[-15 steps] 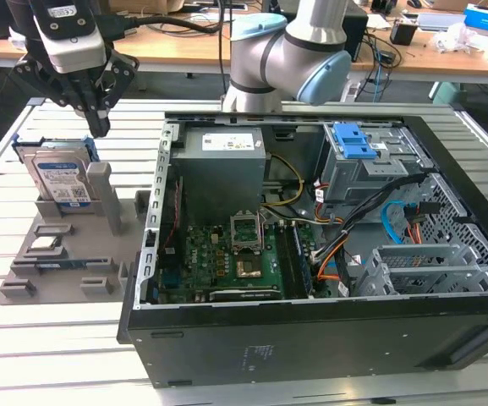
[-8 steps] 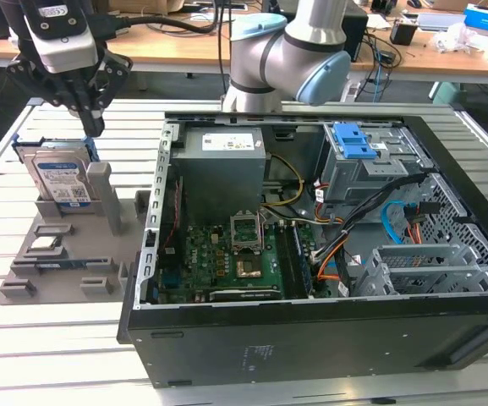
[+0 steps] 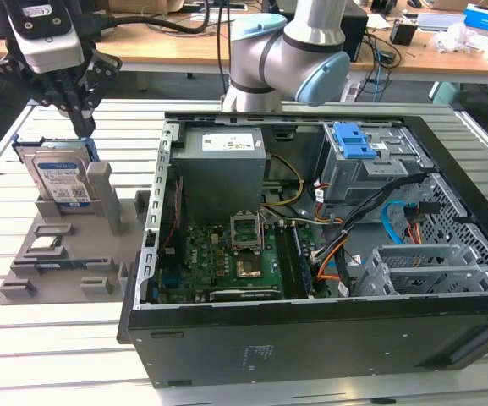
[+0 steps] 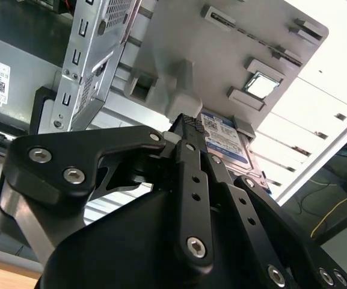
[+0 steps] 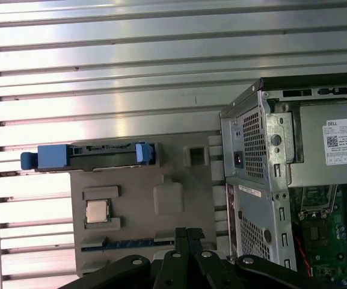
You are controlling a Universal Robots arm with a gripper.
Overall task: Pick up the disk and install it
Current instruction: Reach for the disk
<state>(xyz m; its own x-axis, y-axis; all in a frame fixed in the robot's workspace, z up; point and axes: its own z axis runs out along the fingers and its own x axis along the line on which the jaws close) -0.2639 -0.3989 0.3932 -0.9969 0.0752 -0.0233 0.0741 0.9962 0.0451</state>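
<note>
"Black fingers (image 3: 81, 117): open or shut?"

"Pressed together, as far as both wrist views show, with nothing between them. The gripper (image 3: 84, 128) points straight down and holds nothing."

"And the disk (image 3: 57, 176)?"

"Just below the tips and mostly toward the exterior view's left. It stands on edge in a slot of the grey holder (image 3: 66, 275), at the end farther from that camera, with its label facing the camera. I cannot tell whether a tip touches its top corner."

"Which way does it run?"

"In the first wrist view its top edge lies along the table's slats, blue frame at both ends. The thin side faces up, toward the fingers."

"What's around it?"

"A chip (image 3: 45, 245) lies flat in the holder, nearer the camera. The holder rests on a slatted metal table (image 3: 24, 355), just beside the open case (image 3: 311, 347). The cage (image 3: 364, 173) with its blue latch sits inside the case, well apart from the disk. Cluttered desks stand behind."
</note>
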